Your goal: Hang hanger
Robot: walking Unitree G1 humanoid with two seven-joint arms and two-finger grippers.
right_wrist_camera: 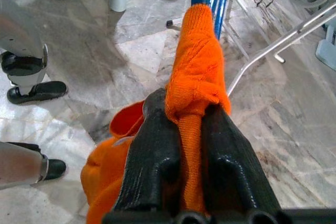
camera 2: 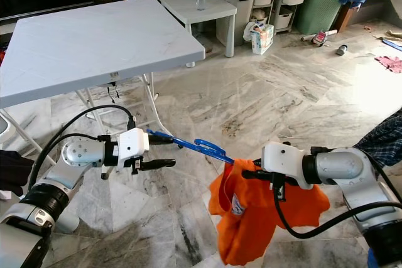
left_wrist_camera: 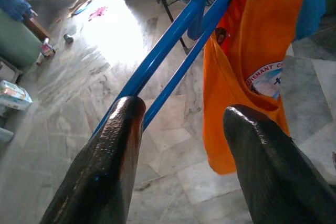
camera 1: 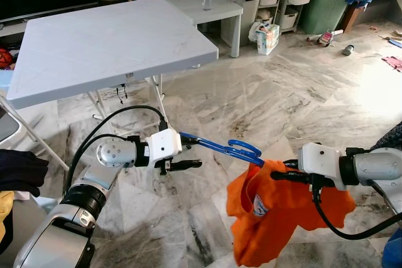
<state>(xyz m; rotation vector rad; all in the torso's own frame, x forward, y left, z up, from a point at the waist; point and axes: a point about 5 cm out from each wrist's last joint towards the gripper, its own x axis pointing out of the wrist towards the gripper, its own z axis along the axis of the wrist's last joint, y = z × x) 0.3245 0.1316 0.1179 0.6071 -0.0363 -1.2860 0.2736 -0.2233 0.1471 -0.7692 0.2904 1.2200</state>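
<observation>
Here our left gripper [camera 1: 186,152], fingers apart, has the blue hanger [camera 1: 217,147] beside one finger. The hanger runs level toward our right gripper [camera 2: 250,172], which pinches the orange shirt [camera 2: 251,218].

A blue plastic hanger [camera 1: 220,148] stretches nearly level above a marble floor, one end toward the robot's left and its far end buried in the neck of an orange T-shirt [camera 1: 276,218]. The shirt droops from that end in loose folds, a badge with printed lettering visible on its front. A bunched fold of the orange fabric is drawn up along the hanger's twin blue bars, the rest hanging clear of the floor.
</observation>
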